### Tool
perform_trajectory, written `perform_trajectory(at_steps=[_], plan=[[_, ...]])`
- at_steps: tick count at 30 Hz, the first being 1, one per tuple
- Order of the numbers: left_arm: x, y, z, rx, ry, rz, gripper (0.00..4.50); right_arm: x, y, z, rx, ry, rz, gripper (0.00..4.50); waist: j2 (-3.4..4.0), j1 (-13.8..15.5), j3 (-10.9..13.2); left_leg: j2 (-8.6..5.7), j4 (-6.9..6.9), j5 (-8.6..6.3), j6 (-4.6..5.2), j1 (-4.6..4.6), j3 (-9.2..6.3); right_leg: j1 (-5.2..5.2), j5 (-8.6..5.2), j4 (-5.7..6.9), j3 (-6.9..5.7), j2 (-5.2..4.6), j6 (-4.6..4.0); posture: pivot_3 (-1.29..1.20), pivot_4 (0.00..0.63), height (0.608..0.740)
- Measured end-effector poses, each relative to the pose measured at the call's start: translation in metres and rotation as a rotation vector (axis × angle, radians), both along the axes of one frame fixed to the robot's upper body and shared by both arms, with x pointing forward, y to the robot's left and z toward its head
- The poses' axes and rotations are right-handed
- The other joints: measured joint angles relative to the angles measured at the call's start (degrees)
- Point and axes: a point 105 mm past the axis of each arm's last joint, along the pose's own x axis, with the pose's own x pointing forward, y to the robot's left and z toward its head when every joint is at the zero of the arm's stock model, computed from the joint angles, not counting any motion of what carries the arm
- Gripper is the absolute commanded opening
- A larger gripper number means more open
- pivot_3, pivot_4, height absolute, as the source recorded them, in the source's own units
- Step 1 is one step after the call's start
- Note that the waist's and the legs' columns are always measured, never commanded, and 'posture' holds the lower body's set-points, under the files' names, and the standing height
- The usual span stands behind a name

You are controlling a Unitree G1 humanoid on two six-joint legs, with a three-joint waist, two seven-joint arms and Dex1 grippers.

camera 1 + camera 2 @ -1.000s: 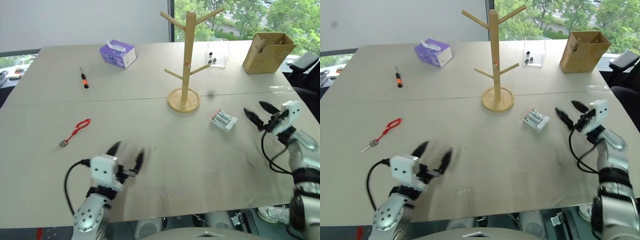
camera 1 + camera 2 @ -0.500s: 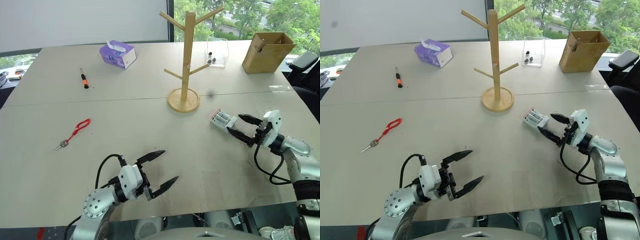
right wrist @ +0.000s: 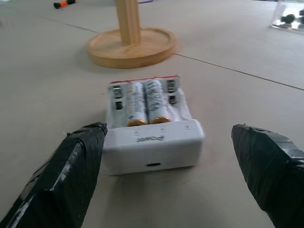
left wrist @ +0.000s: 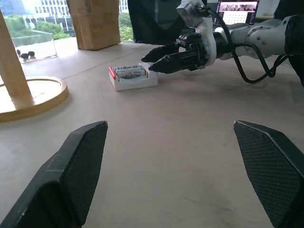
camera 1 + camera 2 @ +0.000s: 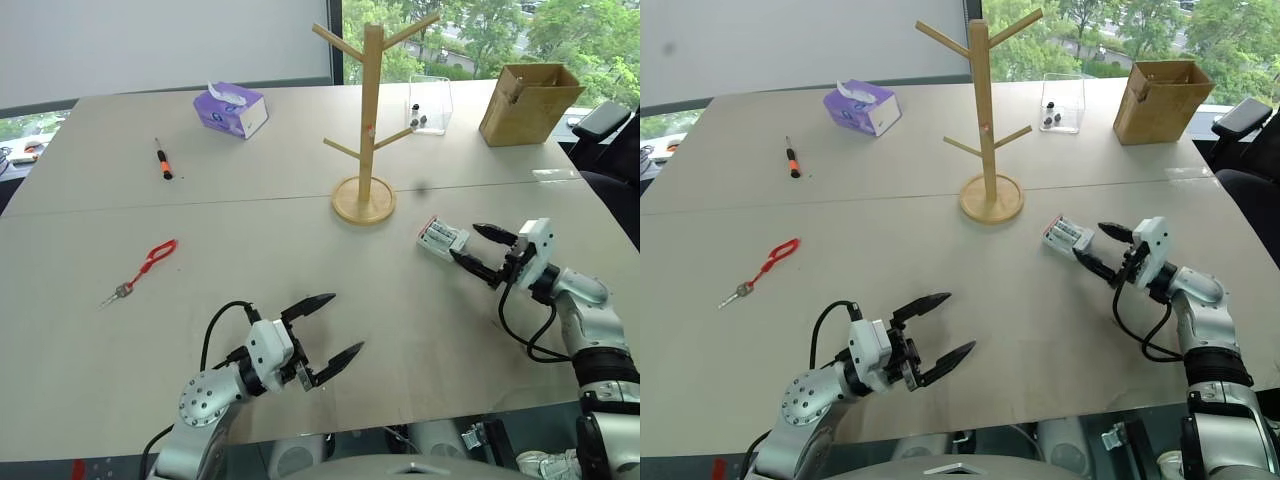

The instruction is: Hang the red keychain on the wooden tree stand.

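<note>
Grippers both spread and empty, we see left gripper (image 5: 327, 328) well right of thin red keychain (image 5: 140, 269), right gripper (image 5: 479, 252) facing white battery charger (image 5: 441, 238), light-wood tree stand (image 5: 367, 120) beyond, unhung.

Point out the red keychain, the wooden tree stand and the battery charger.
red keychain (image 5: 155, 257): left eye view, on its red strap.
wooden tree stand (image 5: 371, 110): left eye view, on its pole.
battery charger (image 3: 151, 140): right wrist view, on its white front.

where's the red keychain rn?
Head views: the red keychain lies flat on the table's left side, nearer than the screwdriver, far left of the wooden tree stand.
</note>
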Motion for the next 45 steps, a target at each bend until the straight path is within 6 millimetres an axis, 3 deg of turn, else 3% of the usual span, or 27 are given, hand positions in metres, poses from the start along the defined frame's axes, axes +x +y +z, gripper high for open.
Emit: perform_trajectory(at_steps=[19, 20, 22, 32, 35, 41, 43, 44, 45], plan=[[0.0, -0.009, 0.015, -0.023, 0.032, 0.056, 4.43, 0.011, 0.008, -0.009, -0.031, 0.027, 0.039, 4.5, -0.07, 0.0, 0.0, -0.01, 0.01, 0.0, 0.0, 0.04, 0.07, 0.01, 0.06, 0.01, 0.08, 0.0, -0.11, 0.0, 0.15, 0.74], [0.0, -0.01, 0.016, -0.023, 0.029, 0.059, 4.5, 0.011, 0.008, -0.009, -0.03, 0.029, 0.038, 3.94, -0.08, 0.0, 0.0, -0.01, 0.01, 0.0, 0.0, 0.04, 0.07, 0.02, 0.06, 0.01, 0.09, 0.0, -0.1, 0.0, 0.15, 0.74], [0.001, -0.011, 0.019, -0.023, 0.023, 0.063, 4.5, 0.011, 0.008, -0.009, -0.029, 0.035, 0.038, 3.26, -0.08, 0.0, -0.1, -0.01, 0.01, 0.0, 0.0, 0.05, 0.07, 0.03, 0.06, 0.01, 0.1, 0.0, -0.11, 0.0, 0.15, 0.74], [0.002, -0.012, 0.022, -0.022, 0.035, 0.077, 4.5, 0.013, 0.007, -0.006, -0.001, 0.051, 0.019, 3.27, -0.08, 0.0, -0.1, -0.01, 0.01, 0.0, 0.0, 0.06, 0.09, 0.02, 0.06, 0.02, 0.12, 0.0, -0.11, 0.0, 0.15, 0.74], [0.005, -0.012, 0.024, -0.021, 0.035, 0.085, 4.5, 0.035, -0.006, 0.005, 0.081, 0.052, -0.143, 3.27, 0.03, -0.1, 0.0, -0.03, 0.02, 0.0, 0.0, 0.03, 0.21, -0.05, 0.07, 0.05, 0.24, -0.01, -0.12, 0.0, 0.15, 0.74], [0.01, -0.011, 0.027, -0.029, 0.032, 0.103, 4.5, 0.087, -0.065, 0.062, 0.147, -0.034, -0.581, 3.27, 0.11, 0.1, 0.1, -0.1, -0.03, 0.0, 0.0, -0.02, 0.26, -0.12, 0.17, 0.06, 0.28, 0.0, 0.02, 0.0, 0.15, 0.74], [0.011, -0.01, 0.027, -0.029, 0.034, 0.107, 4.5, 0.091, -0.074, 0.068, 0.15, -0.038, -0.643, 3.27, 0.11, 0.1, 0.1, -0.12, -0.06, 0.0, 0.0, -0.03, 0.27, -0.12, 0.17, 0.02, 0.28, 0.01, 0.04, 0.0, 0.15, 0.74], [0.011, -0.01, 0.027, -0.029, 0.034, 0.111, 4.5, 0.094, -0.088, 0.062, 0.143, -0.006, -0.748, 3.27, 0.11, 0.0, 0.1, -0.11, -0.08, 0.0, 0.0, -0.04, 0.35, -0.13, 0.19, -0.03, 0.36, 0.03, 0.06, 0.0, 0.15, 0.74], [0.011, -0.01, 0.027, -0.029, 0.034, 0.111, 4.5, 0.094, -0.089, 0.059, 0.139, 0.005, -0.761, 3.27, 0.11, 0.0, 0.1, -0.11, -0.08, 0.0, 0.0, -0.03, 0.38, -0.13, 0.19, -0.02, 0.39, 0.03, 0.07, 0.0, 0.15, 0.74]])
